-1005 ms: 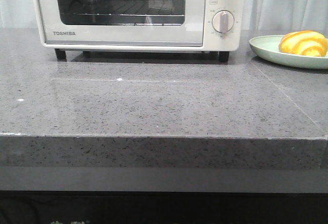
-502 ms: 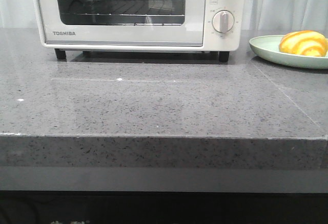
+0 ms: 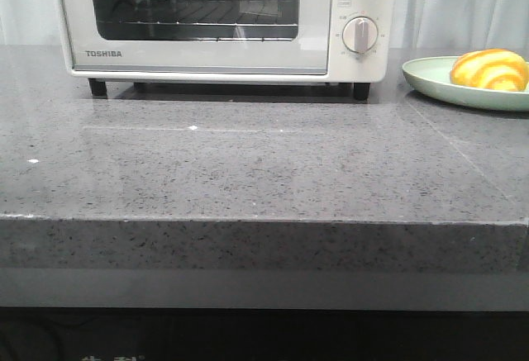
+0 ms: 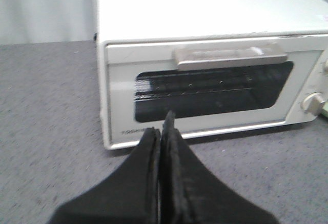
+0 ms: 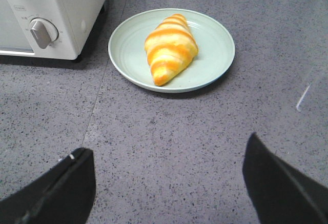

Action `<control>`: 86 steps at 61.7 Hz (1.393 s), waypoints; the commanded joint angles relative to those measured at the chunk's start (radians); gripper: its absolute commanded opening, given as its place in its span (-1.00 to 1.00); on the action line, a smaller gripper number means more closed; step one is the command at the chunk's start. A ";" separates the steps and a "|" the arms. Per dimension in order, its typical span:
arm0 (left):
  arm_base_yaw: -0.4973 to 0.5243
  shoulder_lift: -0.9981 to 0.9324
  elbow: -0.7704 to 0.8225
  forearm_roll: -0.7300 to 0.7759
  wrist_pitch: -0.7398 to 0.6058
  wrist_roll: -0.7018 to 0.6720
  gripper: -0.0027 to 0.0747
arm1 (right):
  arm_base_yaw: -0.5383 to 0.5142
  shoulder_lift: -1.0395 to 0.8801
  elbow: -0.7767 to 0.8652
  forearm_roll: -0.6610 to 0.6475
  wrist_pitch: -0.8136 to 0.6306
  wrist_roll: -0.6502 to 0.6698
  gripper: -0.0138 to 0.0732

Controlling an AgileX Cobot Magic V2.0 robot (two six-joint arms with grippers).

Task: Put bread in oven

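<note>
The bread (image 3: 488, 69), a glossy orange-and-cream striped croissant roll, lies on a pale green plate (image 3: 430, 80) at the back right of the counter. It also shows in the right wrist view (image 5: 170, 47). The cream-white Toshiba oven (image 3: 207, 55) stands at the back with its glass door closed; the left wrist view shows its door handle (image 4: 229, 56). My left gripper (image 4: 161, 126) is shut and empty, in front of the oven door. My right gripper (image 5: 168, 157) is open and empty, above the counter short of the plate (image 5: 215, 65). Neither gripper shows in the front view.
The grey speckled stone counter (image 3: 264, 171) has its front edge near me. The oven's round beige knobs (image 3: 359, 35) are on its right side, close to the plate. A pale curtain (image 3: 463, 6) hangs behind.
</note>
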 commanded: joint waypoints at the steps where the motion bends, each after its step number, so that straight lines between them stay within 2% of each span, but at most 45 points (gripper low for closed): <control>1: -0.057 0.066 -0.068 0.010 -0.154 0.002 -0.98 | -0.004 0.008 -0.029 -0.005 -0.073 -0.007 0.70; 21: -0.169 0.339 -0.198 0.010 -0.435 0.002 -0.98 | -0.004 0.008 -0.029 0.000 -0.072 -0.007 0.70; 51: -0.178 0.615 -0.364 0.022 -0.511 0.002 -0.98 | -0.004 0.008 -0.029 0.000 -0.072 -0.007 0.70; 57: -0.178 0.625 -0.364 0.022 -0.468 0.002 -0.98 | -0.004 0.008 -0.029 0.000 -0.073 -0.007 0.70; 65: -0.178 0.621 -0.364 0.022 -0.340 0.002 -0.98 | -0.004 0.008 -0.029 0.000 -0.073 -0.007 0.70; 86: -0.204 0.462 -0.364 0.008 0.078 0.000 -0.98 | -0.004 0.008 -0.029 0.000 -0.073 -0.007 0.70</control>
